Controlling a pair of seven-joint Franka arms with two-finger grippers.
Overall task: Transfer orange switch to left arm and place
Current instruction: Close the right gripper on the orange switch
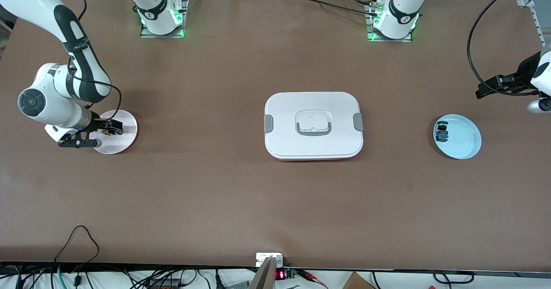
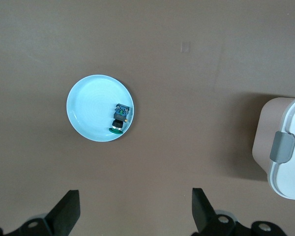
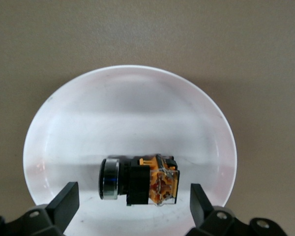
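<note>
The orange switch (image 3: 140, 179) lies on its side on a pale pink plate (image 3: 128, 108) toward the right arm's end of the table. My right gripper (image 3: 134, 194) is low over that plate (image 1: 125, 123), open, one finger on each side of the switch (image 1: 112, 130), with a gap at both sides. In the front view the right gripper (image 1: 105, 135) covers part of the plate. The white box (image 1: 313, 125) sits mid-table with its lid on. My left gripper (image 2: 135, 196) hangs high and open with nothing between its fingers, and it (image 1: 490, 86) is over the table top at the left arm's end.
A light blue plate (image 1: 462, 138) beside the box, toward the left arm's end, carries a small green-capped switch (image 1: 441, 133). The left wrist view shows this plate (image 2: 91, 108), that switch (image 2: 120, 118) and a corner of the box (image 2: 287, 147). Cables lie along the table's near edge.
</note>
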